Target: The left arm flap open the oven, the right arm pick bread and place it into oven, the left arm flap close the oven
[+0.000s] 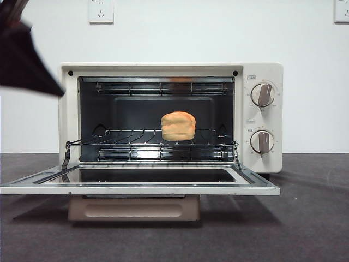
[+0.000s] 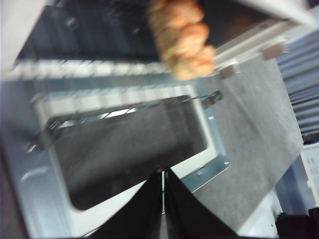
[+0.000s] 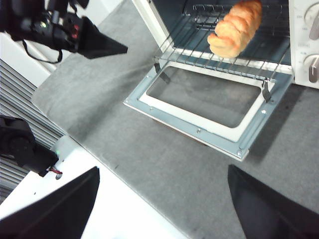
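The cream-white oven stands with its door flapped down flat toward the front. A golden-brown bread rests on the wire rack inside, right of the middle. My left gripper, pointed and shut on nothing, hangs at the oven's upper left corner, clear of the door. In its wrist view the left gripper hovers over the open door, with the bread beyond. My right gripper is open and empty, well back from the oven, looking at the bread.
The beige bar handle hangs below the lowered door. Two beige knobs sit on the oven's right panel. Grey mat covers the table, and a white table edge lies near the right gripper. The left arm shows beside the door.
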You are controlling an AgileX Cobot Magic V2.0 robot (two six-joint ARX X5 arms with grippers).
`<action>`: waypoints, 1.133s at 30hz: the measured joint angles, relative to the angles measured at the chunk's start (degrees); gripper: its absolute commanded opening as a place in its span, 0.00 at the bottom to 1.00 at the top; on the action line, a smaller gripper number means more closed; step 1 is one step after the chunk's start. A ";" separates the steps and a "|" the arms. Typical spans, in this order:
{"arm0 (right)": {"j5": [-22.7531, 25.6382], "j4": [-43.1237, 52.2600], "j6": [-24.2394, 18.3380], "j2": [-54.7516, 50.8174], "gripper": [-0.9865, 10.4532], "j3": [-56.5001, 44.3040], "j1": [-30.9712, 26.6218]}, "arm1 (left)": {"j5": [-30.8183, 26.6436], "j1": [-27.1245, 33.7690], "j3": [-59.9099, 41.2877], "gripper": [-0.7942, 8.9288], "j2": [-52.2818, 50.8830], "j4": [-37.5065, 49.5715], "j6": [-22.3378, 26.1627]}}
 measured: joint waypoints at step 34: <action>6.14 -3.74 0.13 -0.13 0.44 4.15 -0.04 | -0.04 8.50 -20.79 0.09 4.31 9.25 -7.39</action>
